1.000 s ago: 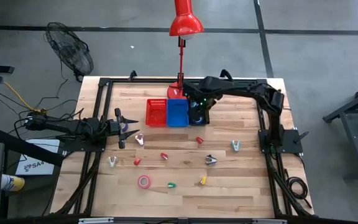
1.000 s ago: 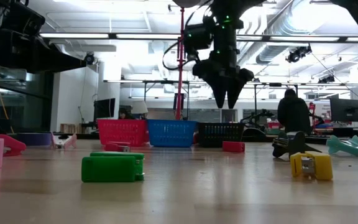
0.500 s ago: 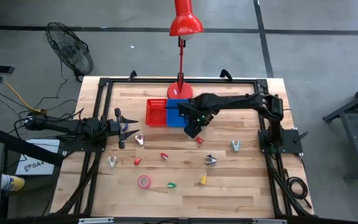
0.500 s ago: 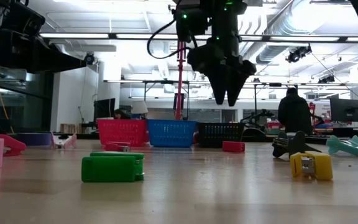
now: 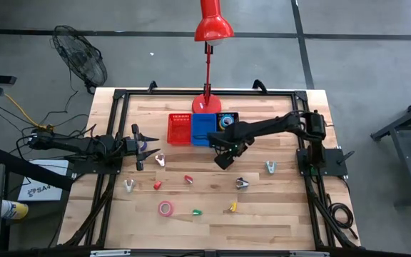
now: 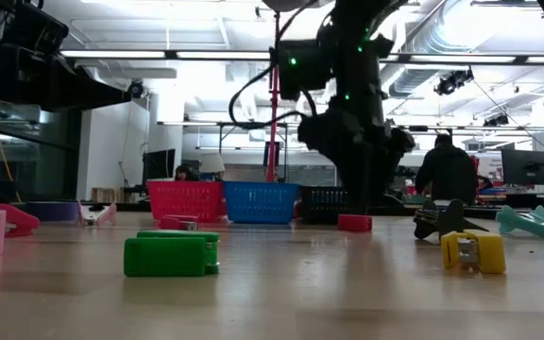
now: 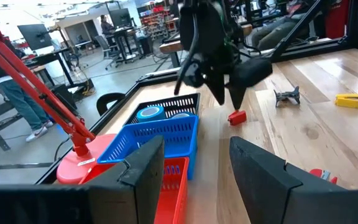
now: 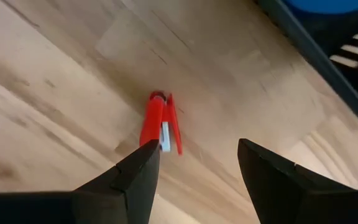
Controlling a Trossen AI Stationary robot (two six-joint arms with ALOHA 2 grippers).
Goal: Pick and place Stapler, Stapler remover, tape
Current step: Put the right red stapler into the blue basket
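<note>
My right gripper (image 5: pixel 223 158) is open and hangs low over a small red stapler (image 8: pixel 160 127) that lies on the wood near the black bin (image 5: pixel 228 118). In the right wrist view the stapler lies just ahead of the two fingertips, apart from them. In the left wrist view that gripper (image 7: pixel 225 93) stands right above the red stapler (image 7: pixel 237 116). Blue tape rolls (image 7: pixel 149 113) lie in the black bin. A pink tape roll (image 5: pixel 165 208) lies flat near the table's near edge. My left gripper (image 5: pixel 145 146) waits open at the table's left side.
A red bin (image 5: pixel 180 128) and a blue bin (image 5: pixel 204 128) stand beside the black one, with a red lamp base (image 5: pixel 205 107) behind them. Small staplers, green (image 5: pixel 197 212), yellow (image 5: pixel 232 207) and red (image 5: pixel 188 178), and staple removers (image 5: pixel 242 183) (image 5: pixel 270 167) (image 5: pixel 160 158) are scattered about.
My right gripper has moved from above the black bin toward the table's near edge and has come down, ending low over the red stapler. The left arm has kept still.
</note>
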